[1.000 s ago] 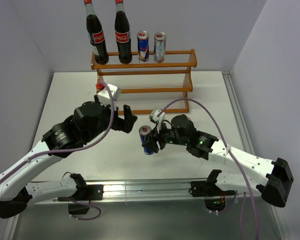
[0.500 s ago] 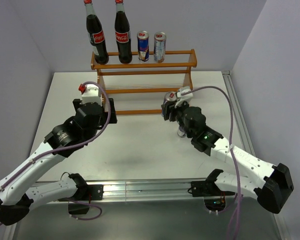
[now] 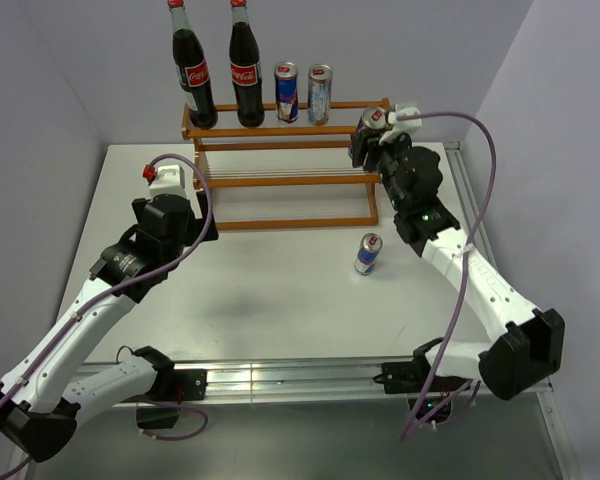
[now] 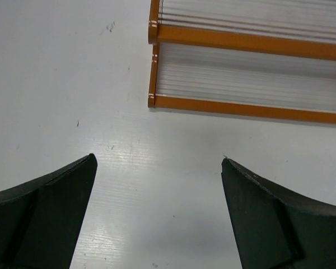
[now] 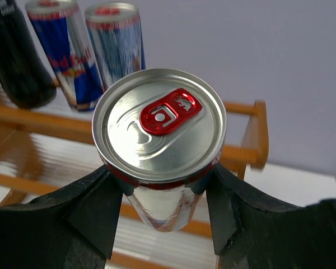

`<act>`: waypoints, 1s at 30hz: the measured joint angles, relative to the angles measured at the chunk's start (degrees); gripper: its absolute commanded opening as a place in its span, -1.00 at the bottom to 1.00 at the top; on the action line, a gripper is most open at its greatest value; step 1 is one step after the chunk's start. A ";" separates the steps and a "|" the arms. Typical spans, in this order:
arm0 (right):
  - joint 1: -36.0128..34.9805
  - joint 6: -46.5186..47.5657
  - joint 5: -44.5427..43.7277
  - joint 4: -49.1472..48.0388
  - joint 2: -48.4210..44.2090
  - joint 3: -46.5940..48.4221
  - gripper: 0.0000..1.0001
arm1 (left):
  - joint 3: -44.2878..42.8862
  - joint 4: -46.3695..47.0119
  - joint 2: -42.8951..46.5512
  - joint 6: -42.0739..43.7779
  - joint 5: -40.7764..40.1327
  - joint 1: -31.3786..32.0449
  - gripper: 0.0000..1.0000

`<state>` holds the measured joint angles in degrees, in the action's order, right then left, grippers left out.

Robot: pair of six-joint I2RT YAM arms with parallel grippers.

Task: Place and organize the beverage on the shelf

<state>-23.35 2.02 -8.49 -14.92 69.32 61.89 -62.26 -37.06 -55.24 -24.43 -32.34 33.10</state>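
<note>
The right gripper (image 5: 161, 193) is closed around a held can (image 5: 159, 120), one finger on each side of its body, just under the rim. The can is upright, with its red tab on top. It is at the far right end of the shelf (image 3: 290, 222), at the height of the top tier. Whether it already stands on the slats cannot be seen. The left gripper (image 4: 158, 165) is wide open and holds nothing; it hangs above the table (image 3: 280, 310), just before the near left corner of the shelf.

On the top tier four drinks stand in a row from the left: the first bottle (image 3: 193, 75), the second bottle (image 3: 246, 70), a blue can (image 3: 286, 92) and a pale can (image 3: 320, 93). A loose can (image 3: 368, 254) stands on the table, near the shelf's right end.

So the task seems more than half done: four drinks are placed, the fifth is probably about to be put down, and the sixth is not yet taken.
</note>
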 measured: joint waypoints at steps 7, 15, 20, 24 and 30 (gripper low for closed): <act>3.85 2.82 5.75 1.20 11.17 14.49 -1.00 | 3.23 1.20 -0.17 1.22 7.96 -6.25 0.99; 6.54 4.57 10.84 4.44 19.93 23.12 -1.00 | 3.26 2.56 -0.44 1.25 12.63 -9.38 0.99; 7.41 4.96 13.66 5.70 23.08 25.03 -1.00 | 3.26 2.62 -0.52 1.25 14.10 -10.08 0.99; 7.65 5.33 15.30 4.76 24.96 26.27 -1.00 | 3.39 3.06 -0.52 1.22 14.67 -10.40 0.99; 7.76 5.55 16.85 5.84 28.79 30.84 -1.00 | 3.54 3.41 -0.52 1.25 15.69 -10.82 0.99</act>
<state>-15.59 7.57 8.36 -9.08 98.10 92.73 -58.72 -33.65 -55.77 -23.18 -16.64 22.28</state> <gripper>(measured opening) 0.620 0.995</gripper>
